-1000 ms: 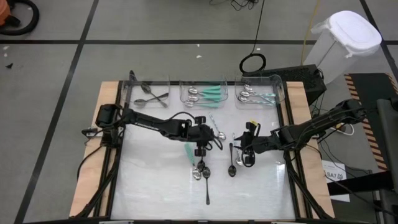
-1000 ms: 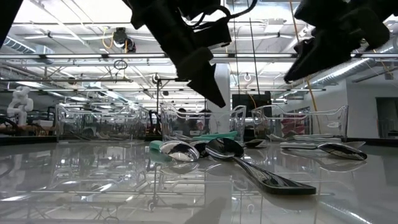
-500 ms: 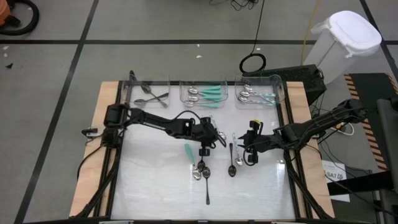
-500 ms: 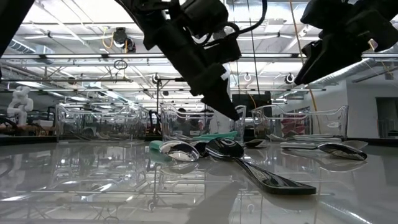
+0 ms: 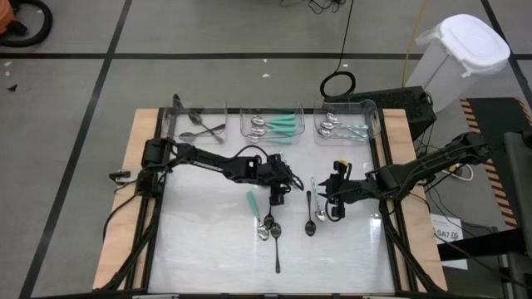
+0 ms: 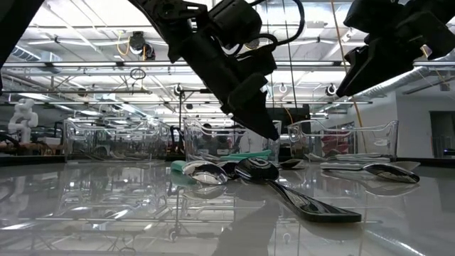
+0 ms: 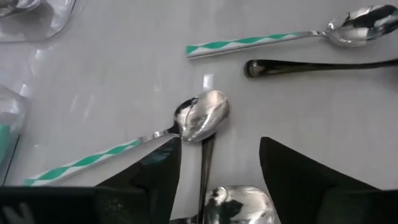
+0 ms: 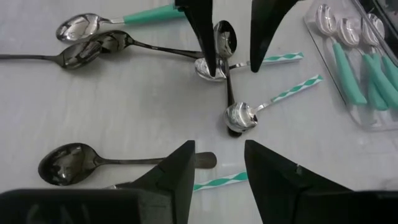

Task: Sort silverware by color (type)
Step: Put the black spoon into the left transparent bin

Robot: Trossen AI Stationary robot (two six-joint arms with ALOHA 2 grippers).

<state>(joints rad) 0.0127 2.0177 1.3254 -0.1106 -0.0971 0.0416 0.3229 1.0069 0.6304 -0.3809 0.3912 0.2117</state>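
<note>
Loose silverware lies mid-table: a teal-handled spoon [image 5: 253,203], dark spoons [image 5: 309,213] [image 5: 276,241], and silver spoons with teal-and-white striped handles [image 7: 261,42]. My left gripper [image 5: 288,180] hangs open just above a cluster of them. Its fingers [image 7: 165,174] stand either side of a dark spoon's handle [image 7: 205,163] and a shiny bowl [image 7: 239,202], with a striped spoon's bowl [image 7: 202,116] just ahead. My right gripper [image 5: 332,199] stands open above the table, nothing between its fingers [image 8: 180,168].
Three clear bins stand along the far edge: one with dark spoons [image 5: 199,124], one with teal-handled spoons [image 5: 273,124], one with striped-handled spoons [image 5: 345,124]. The near edge of the white table [image 5: 208,257] lies bare. The two grippers hang close together.
My left gripper has sunk and gone toward the table's right and far side, over the cluster of spoons, and its fingers have opened. The spoons lie where they were.
</note>
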